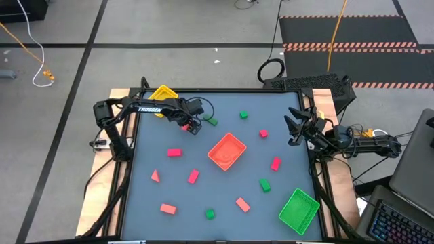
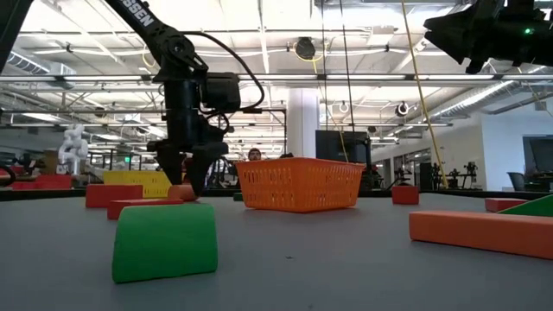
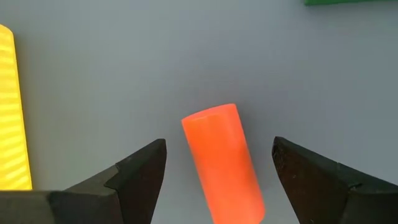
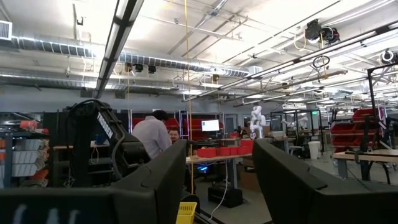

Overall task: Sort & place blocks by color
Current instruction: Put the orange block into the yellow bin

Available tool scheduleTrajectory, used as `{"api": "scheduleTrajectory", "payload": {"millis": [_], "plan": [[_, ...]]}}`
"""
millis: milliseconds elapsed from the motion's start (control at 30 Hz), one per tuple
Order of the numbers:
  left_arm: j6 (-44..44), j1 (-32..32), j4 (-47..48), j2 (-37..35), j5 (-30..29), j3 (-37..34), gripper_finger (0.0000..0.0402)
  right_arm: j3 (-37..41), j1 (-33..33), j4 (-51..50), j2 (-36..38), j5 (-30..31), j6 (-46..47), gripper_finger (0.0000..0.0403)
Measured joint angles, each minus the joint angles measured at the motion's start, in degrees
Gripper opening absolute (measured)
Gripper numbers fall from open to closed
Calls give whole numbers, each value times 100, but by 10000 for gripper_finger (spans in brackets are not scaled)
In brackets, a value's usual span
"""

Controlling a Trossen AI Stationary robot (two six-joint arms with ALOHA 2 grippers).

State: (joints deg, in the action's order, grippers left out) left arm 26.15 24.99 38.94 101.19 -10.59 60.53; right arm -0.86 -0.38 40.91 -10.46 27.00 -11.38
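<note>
Straddling red block (image 3: 225, 162), left end effector (image 3: 217, 180) open; arm lettered TROSSEN; right end effector (image 4: 214, 180) open.

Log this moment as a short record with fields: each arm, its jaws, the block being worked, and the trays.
left gripper: low over the table's far left part, jaws open and straddling a red block, not closed on it
right gripper: raised at the table's right edge, waiting, jaws open and empty
orange tray: mid-table
green tray: near right corner
yellow tray: far left, behind the left arm
loose blocks: red and green pieces scattered on the table
</note>
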Motion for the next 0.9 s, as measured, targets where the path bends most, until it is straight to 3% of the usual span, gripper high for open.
{"api": "scheduleTrajectory", "payload": {"millis": [167,433,900], "plan": [[-173,0,-25,-1,0,0,214,0,0,0,0,0,0,183],[-648,69,-121,-147,46,85,19,0,0,0,0,-2,-4,183],[-933,54,664,-759,59,747,6,0,0,0,1,0,-131,183]]}}
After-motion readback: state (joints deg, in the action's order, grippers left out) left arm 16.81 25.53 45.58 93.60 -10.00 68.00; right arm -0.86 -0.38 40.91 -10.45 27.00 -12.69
